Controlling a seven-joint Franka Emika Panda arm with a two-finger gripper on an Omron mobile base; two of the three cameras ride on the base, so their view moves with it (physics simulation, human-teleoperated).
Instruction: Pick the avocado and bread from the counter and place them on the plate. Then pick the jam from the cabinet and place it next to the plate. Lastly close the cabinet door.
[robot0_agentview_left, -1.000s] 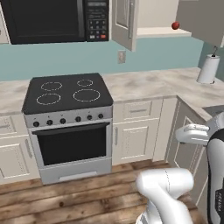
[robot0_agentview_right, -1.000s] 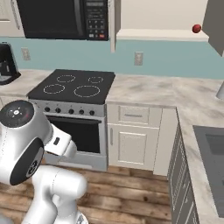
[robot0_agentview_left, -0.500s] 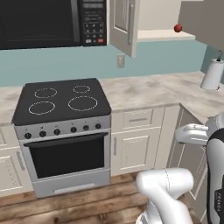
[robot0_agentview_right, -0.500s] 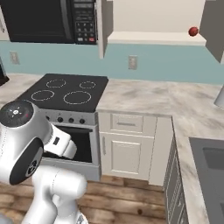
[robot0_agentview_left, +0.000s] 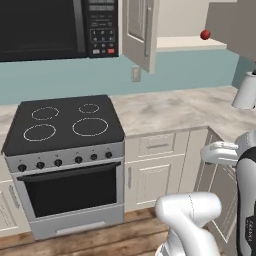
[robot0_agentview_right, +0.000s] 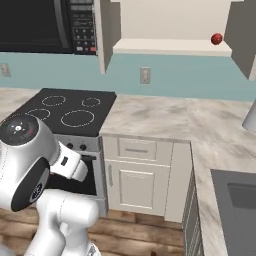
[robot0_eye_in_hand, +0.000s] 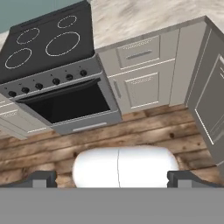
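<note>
Here, round red jam (robot0_agentview_left: 205, 34) on open cabinet shelf (robot0_agentview_right: 172, 47), no discernible long axis, end effector (robot0_eye_in_hand: 112, 177) fingers spread, released.

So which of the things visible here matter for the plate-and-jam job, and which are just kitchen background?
For the job:
- small red jam on the cabinet shelf
- open cabinet door
- counter
- pincer, open and holding nothing

Just about:
- stove
- microwave
- paper towel roll
- sink
- wall outlet
</note>
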